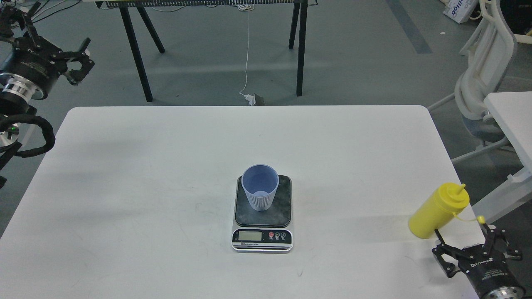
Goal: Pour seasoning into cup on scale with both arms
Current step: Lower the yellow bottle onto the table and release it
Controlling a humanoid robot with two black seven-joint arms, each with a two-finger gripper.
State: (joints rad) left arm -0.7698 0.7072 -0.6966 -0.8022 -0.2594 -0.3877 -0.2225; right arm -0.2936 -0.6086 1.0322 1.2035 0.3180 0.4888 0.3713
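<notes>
The pale blue ribbed cup [260, 187] stands upright on the dark plate of the scale [283, 207] at the table's middle front; its display faces me. The yellow seasoning bottle [437, 211] rests on the table near the right edge and leans right, with its tethered cap [481, 219] hanging off to the right. My right gripper [464, 237] is open just in front of and below the bottle, not holding it. My left gripper [84, 62] is open and empty, raised beyond the table's far left corner.
The white table [166, 166] ends close to the right of the bottle. A second white table [513, 120] and a white chair [486, 74] stand to the right. A black-legged bench [141, 54] and a hanging white cable [247, 54] are behind.
</notes>
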